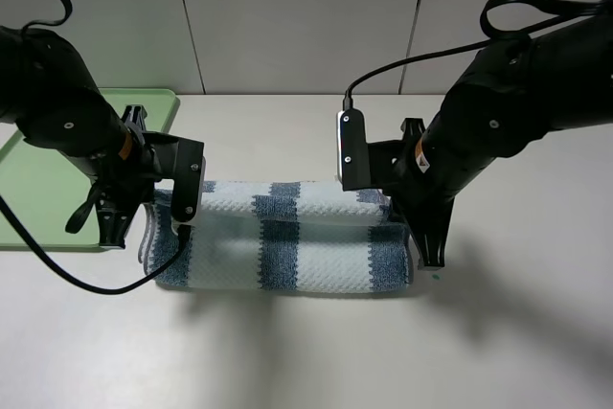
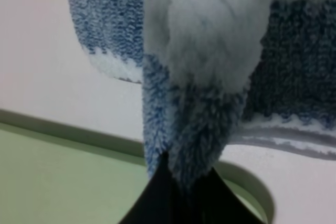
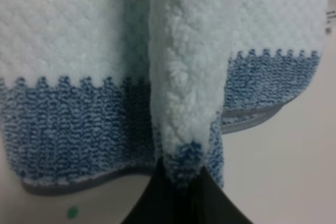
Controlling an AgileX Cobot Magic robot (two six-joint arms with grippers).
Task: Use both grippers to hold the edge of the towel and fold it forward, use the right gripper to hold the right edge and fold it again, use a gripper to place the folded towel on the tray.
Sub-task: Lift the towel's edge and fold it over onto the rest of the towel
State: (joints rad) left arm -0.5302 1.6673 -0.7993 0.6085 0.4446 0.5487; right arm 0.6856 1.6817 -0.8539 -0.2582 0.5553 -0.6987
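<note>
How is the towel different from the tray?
The towel is fluffy with blue and white stripes; the tray is smooth, plain green. The towel is pinched by the left gripper and right gripper; nothing holds the tray. Both sit on the white table.

Bright, even light lit the high view. Soft shadows fell on the table [image 1: 306,361] along the near edge of the towel [image 1: 297,256]. In both wrist views the towel's raised fold, close to the lens, was blurred.
</note>
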